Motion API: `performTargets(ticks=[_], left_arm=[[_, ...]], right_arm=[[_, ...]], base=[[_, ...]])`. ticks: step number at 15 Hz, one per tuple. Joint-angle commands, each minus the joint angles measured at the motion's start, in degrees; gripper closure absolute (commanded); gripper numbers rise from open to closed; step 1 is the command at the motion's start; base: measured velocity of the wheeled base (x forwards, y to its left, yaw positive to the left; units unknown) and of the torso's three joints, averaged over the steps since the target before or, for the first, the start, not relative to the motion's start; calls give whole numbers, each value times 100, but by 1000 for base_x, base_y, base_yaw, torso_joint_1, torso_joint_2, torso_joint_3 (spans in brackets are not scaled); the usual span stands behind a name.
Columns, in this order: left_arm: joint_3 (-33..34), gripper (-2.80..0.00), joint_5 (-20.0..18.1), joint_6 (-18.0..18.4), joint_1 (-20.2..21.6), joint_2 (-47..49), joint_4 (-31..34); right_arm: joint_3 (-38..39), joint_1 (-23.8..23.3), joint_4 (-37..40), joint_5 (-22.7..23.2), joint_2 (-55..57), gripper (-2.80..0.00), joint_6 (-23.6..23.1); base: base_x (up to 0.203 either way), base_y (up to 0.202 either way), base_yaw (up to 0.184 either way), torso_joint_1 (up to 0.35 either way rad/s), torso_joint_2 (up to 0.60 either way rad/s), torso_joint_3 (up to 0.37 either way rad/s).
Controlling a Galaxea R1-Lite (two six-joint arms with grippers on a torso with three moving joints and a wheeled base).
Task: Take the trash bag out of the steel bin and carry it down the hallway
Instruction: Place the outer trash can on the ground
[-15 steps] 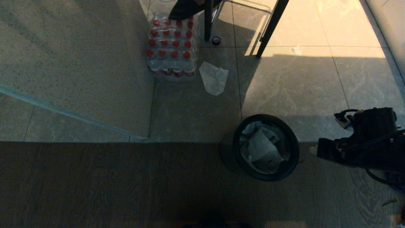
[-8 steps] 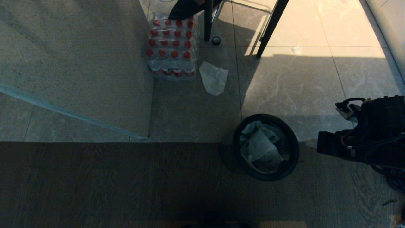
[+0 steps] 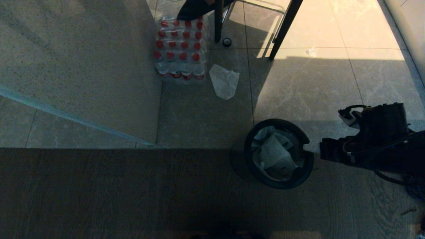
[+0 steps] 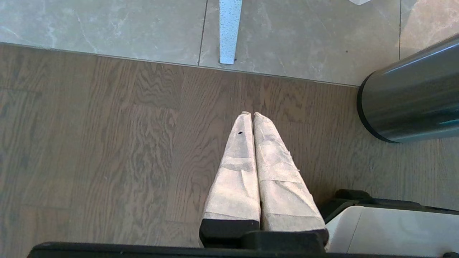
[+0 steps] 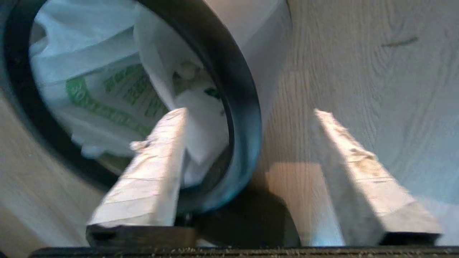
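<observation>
The steel bin (image 3: pixel 248 156) stands on the wood floor just past the tile edge, with its black rim (image 5: pixel 241 107) seen from above. The trash bag (image 3: pixel 274 156) lies crumpled inside it, white with green print (image 5: pixel 100 89). My right gripper (image 5: pixel 247 113) comes in from the right at the bin's right side and is open. One taped finger (image 5: pixel 157 168) is over the bag inside the opening, and the other (image 5: pixel 351 165) is outside over the floor. My left gripper (image 4: pixel 252 116) is shut on nothing and hangs parked over the wood floor beside the bin's steel wall (image 4: pixel 412 96).
A shrink-wrapped pack of red-capped bottles (image 3: pixel 181 46) and a flat white wrapper (image 3: pixel 224 81) lie on the tiles beyond the bin. Dark furniture legs (image 3: pixel 285 30) stand further back. A speckled grey surface (image 3: pixel 76 59) fills the left. My white base (image 4: pixel 394 229) is by the left gripper.
My right gripper has opened from shut and moved left toward the bin, so that one finger now reaches over the rim. The bin and the bag have not moved.
</observation>
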Motion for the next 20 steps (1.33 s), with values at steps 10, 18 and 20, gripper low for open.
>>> performTargets(ticks=[10, 18, 20], left_arm=[[-2, 0, 4, -5, 2, 0, -1], [-2, 0, 4, -5, 2, 0, -1], [-2, 0, 4, -5, 2, 0, -1]], right_arm=[[129, 371, -699, -559, 1233, 0, 10], [139, 797, -617, -975, 888, 0, -14], [146, 876, -418, -1067, 624, 0, -11]], base=[[0, 0, 0, 0, 0, 0], [0, 0, 0, 0, 0, 0], [0, 0, 0, 0, 0, 0]])
